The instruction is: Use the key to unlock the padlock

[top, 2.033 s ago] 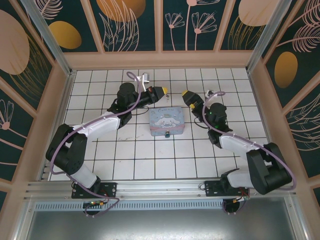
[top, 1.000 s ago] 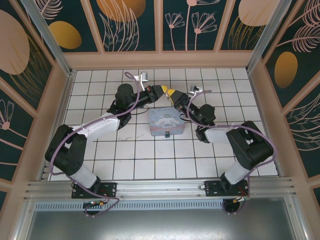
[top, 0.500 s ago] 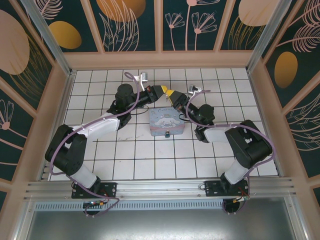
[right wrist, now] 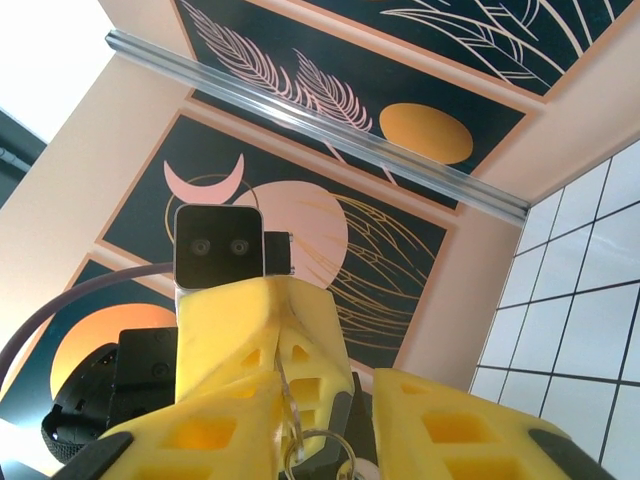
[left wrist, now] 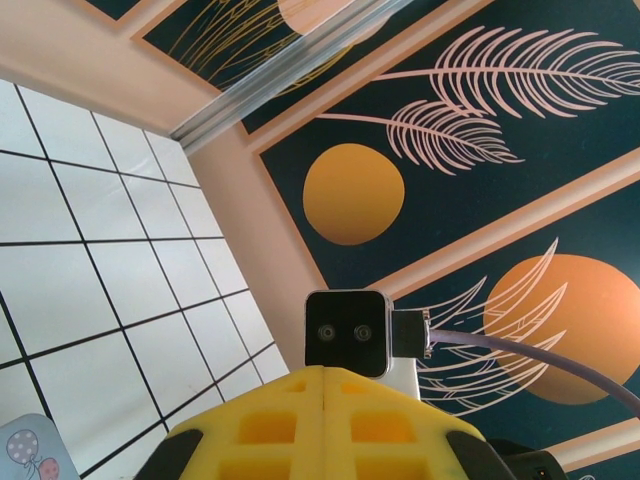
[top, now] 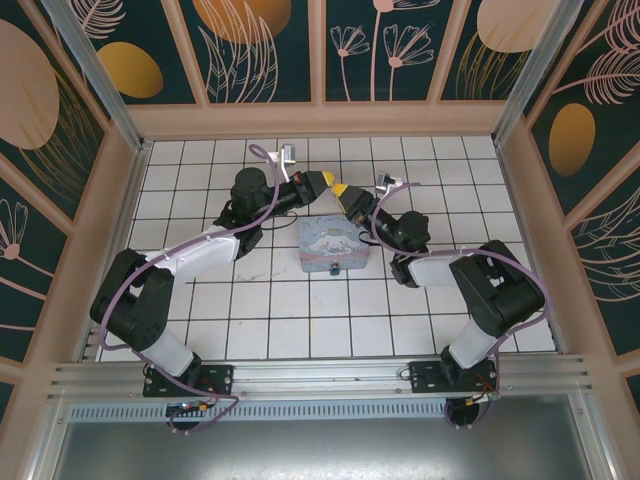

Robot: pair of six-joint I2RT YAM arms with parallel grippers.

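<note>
Over the bench's far middle, left gripper (top: 323, 182) pinched together on what looks like the tiny silvery metal key (right wrist: 288, 392), right gripper (top: 344, 190) with jaws apart around it. Could drop it onto the pale blue cartoon-printed tin (top: 335, 238) if released early. Small blue padlock (top: 335, 268) at the tin's near edge.

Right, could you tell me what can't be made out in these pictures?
1. Tiny blue padlock, top view: too small to tell locked or open.
2. Thin silvery metal strip and ring, right wrist view: cut off by the bottom edge; cannot confirm a key.
3. Right gripper, top view: too small to tell open or shut.
</note>
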